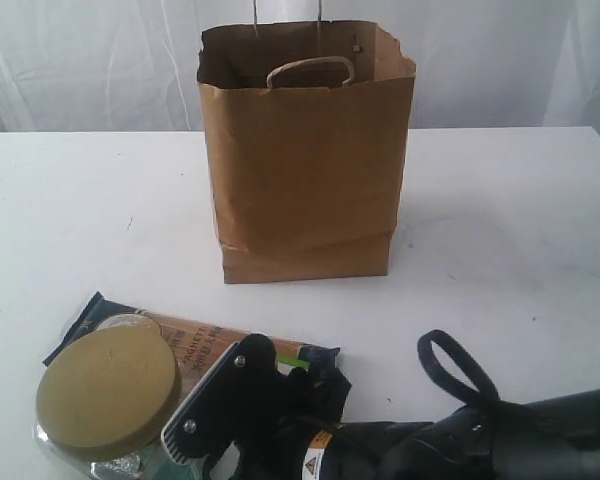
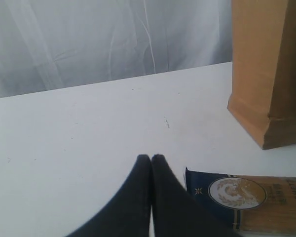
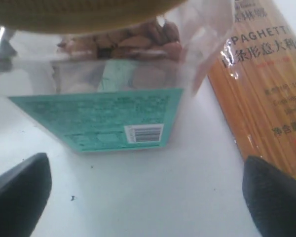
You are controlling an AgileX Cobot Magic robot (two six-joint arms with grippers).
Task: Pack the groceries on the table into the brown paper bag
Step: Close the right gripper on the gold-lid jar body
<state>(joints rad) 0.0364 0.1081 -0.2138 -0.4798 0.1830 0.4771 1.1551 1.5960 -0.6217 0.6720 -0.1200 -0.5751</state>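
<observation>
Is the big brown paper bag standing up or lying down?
Standing up. The tall brown paper bag rests on its flat bottom on the white table, with its open mouth at the top.

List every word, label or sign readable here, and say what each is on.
"PAGHETT" on the navy spaghetti packet, start and end cut off.
"条形意大利" beneath it; the smaller lines below are blurred.
Teal label on the clear jar: barcode and fine print, too small to read.
Yellow warning-triangle sticker on the robot arm: no legible words.
Brown paper bag: no print.
</observation>
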